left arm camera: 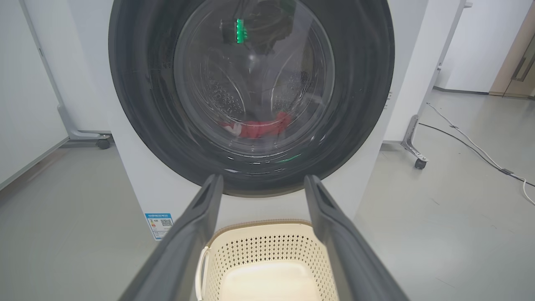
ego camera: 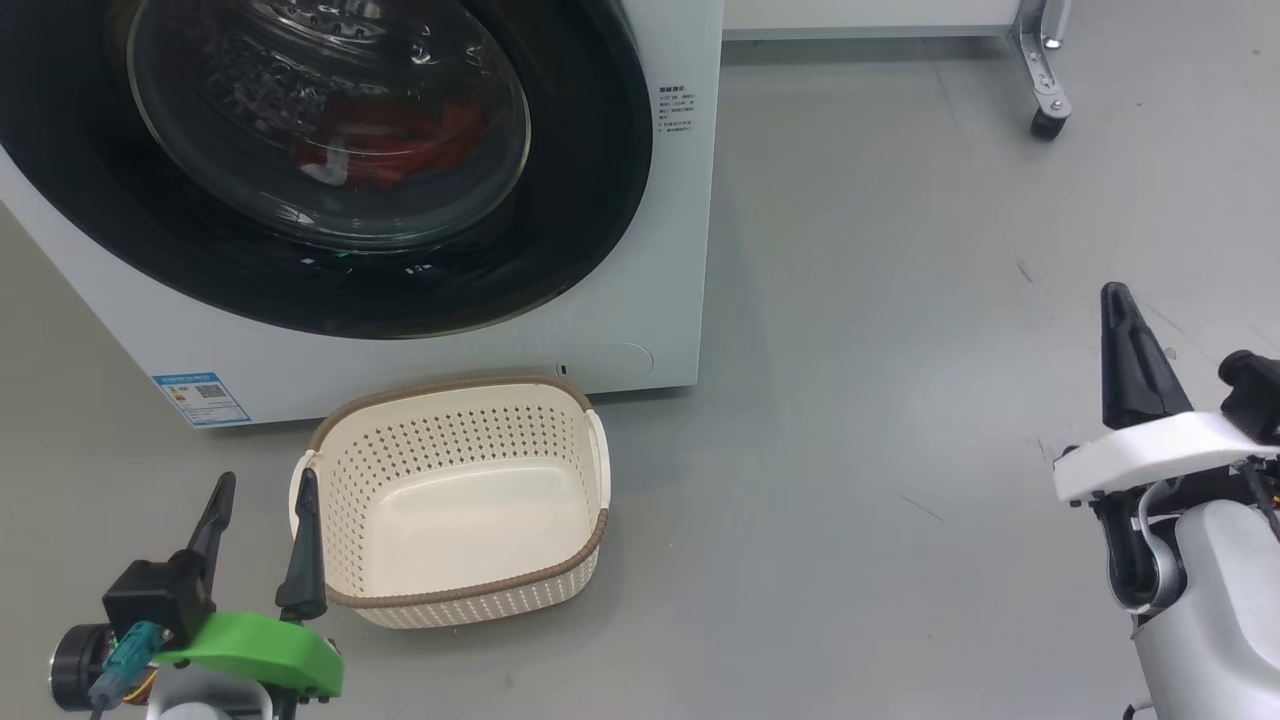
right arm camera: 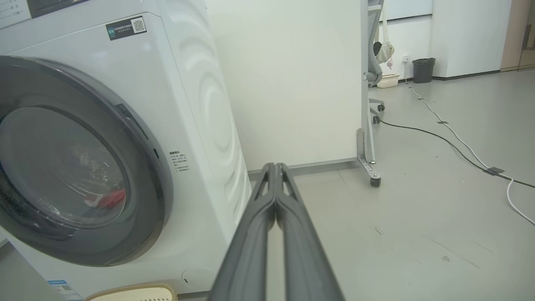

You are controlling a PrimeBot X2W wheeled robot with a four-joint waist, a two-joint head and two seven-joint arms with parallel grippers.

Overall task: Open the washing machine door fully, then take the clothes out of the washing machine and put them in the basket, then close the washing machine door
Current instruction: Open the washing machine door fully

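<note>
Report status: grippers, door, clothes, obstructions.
Left gripper open, right gripper shut, both empty. Washing machine door closed, red clothes inside. Basket empty on floor below door; no obstruction seen.

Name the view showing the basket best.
Head view: the whole basket sits in frame, empty, on the floor before the washing machine. Left wrist view crops its near end; right wrist view catches a rim sliver.

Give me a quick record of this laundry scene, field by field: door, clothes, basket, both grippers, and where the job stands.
door: washing machine door shut
clothes: red clothes inside the washing machine, seen through the door
basket: basket empty, on the floor in front of the machine
left gripper: left gripper open, empty, by the basket's left side
right gripper: right gripper shut, empty, off to the machine's right
progress: door not yet opened
</note>
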